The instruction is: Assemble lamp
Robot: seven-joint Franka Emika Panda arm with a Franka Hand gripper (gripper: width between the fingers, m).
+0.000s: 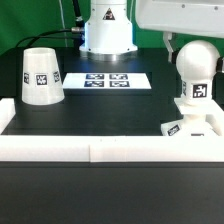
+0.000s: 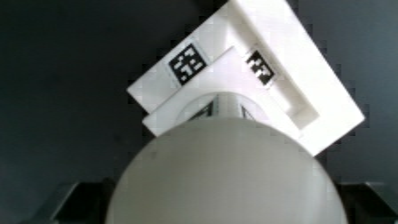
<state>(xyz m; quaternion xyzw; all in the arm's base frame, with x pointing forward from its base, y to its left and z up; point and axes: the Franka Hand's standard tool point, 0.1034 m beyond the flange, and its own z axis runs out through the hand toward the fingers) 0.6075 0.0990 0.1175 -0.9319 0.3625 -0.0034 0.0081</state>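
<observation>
The white bulb (image 1: 196, 72) stands upright on the flat white base (image 1: 192, 124) at the exterior view's right. My gripper (image 1: 195, 48) is closed on the bulb's top; its dark fingers hardly show against the background there. In the wrist view the bulb (image 2: 222, 165) fills the picture between my gripper's (image 2: 217, 208) dark fingers (image 2: 71, 203), which lie against its two sides. The tagged base (image 2: 267, 70) shows beyond it. The cone shade (image 1: 40, 77) stands alone at the exterior view's left, wide end down.
The marker board (image 1: 108, 80) lies flat at the back middle, before the arm's white pedestal (image 1: 107, 30). Long white border rails (image 1: 100, 150) run along the front and up the left side (image 1: 6, 112) of the black table.
</observation>
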